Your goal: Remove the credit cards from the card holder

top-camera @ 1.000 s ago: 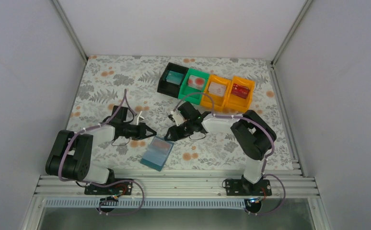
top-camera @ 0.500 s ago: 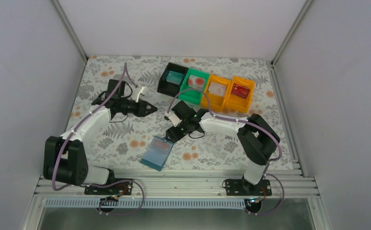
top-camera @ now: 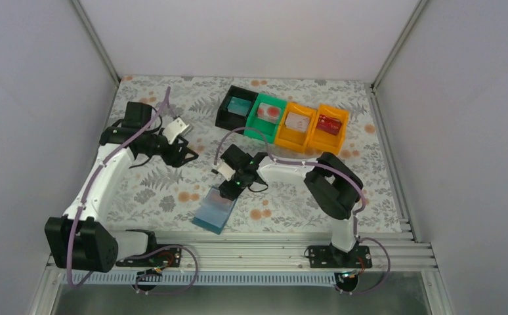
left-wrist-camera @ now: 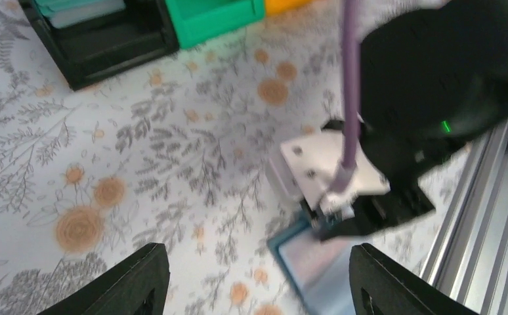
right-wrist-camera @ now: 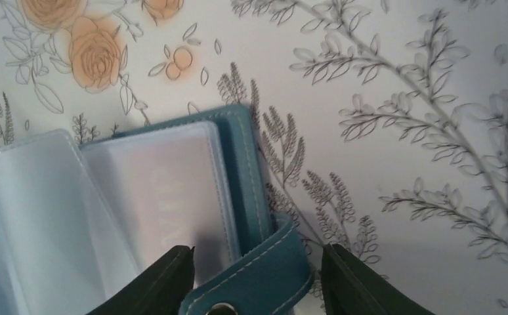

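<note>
Near the front edge of the flower-printed table cover (top-camera: 140,197), the soft blue-teal bifold card holder (top-camera: 213,211) lies open. Its clear plastic sleeves (right-wrist-camera: 74,197) are fanned out, and a stitched teal snap strap (right-wrist-camera: 264,279) pokes from its far end. My right gripper (top-camera: 228,191) hangs over that end with its fingers spread to either side of the strap, and my left gripper (top-camera: 184,155) sits well apart to the left, jaws wide and holding nothing.

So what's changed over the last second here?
The left pincer pulled away from the card holder toward the far left, open and empty. The right pincer dipped slightly, now open over the holder's far end. Card holder and bins stayed put.
</note>
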Robot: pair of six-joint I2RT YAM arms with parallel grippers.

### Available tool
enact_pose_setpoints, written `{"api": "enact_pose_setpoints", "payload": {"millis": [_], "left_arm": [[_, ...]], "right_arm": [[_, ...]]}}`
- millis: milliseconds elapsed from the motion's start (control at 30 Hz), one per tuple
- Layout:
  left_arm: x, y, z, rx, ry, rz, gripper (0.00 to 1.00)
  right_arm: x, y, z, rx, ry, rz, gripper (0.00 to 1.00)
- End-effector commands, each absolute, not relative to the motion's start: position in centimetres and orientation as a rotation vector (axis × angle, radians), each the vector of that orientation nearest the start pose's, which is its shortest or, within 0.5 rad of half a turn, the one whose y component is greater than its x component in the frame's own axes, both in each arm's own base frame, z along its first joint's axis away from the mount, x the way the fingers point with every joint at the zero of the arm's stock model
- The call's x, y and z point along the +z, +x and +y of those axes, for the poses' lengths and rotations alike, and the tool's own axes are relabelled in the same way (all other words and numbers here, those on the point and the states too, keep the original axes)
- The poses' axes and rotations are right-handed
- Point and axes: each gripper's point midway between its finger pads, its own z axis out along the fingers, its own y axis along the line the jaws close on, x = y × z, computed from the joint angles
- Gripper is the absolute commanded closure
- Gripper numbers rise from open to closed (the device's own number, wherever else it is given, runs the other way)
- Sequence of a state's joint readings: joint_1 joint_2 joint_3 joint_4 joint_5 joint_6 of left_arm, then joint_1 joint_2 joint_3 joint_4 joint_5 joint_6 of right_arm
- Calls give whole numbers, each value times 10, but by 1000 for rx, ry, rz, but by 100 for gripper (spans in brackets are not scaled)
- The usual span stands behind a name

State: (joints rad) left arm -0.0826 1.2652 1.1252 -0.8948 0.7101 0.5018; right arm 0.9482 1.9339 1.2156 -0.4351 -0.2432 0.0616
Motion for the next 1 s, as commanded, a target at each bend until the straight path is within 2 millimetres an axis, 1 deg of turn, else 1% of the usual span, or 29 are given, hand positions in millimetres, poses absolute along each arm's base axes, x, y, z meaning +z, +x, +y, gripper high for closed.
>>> {"api": "enact_pose_setpoints", "payload": {"millis": [0,100,167,200,300,400,467,533,567,633,733,867,967], "left_arm": [[187,234,-122,-571,1280,2208,29],[157,215,-129,-521,1403,2225,29],[144,205,-138,-543,1468,2201,29],[141,202,-143,-559,1492,2183,29],[136,199,-155,-583,1560,2105,29],[134,204,-165,-555,1604,2045,29],[137,212,-171,-548,1599,2018,29],[143,229,-178,-526,1547,2008,28],[144,236,-181,-525,1527,2003,28],[144,243,-188,-527,1519,1979,32],[127,250,-193,-498,1541,1982,34],[98,258,-198,-522,1559,2050,35],[91,267,-201,-526,1527,2077,34]], "right_arm": [[0,207,366,598,-1246,2641,56],[-5,211,351,611,-1111,2718,75],[2,216,342,660,-1006,2732,88],[2,218,336,678,-959,2744,94],[12,223,323,793,-815,2739,96],[27,231,309,934,-633,2706,96],[41,240,301,1016,-509,2651,96],[51,248,293,1065,-409,2613,96],[50,252,286,1057,-359,2608,96],[48,264,272,1017,-260,2594,96],[46,272,259,1030,-173,2583,96],[48,272,247,1018,-110,2564,96],[49,271,231,1037,9,2532,96]]}}
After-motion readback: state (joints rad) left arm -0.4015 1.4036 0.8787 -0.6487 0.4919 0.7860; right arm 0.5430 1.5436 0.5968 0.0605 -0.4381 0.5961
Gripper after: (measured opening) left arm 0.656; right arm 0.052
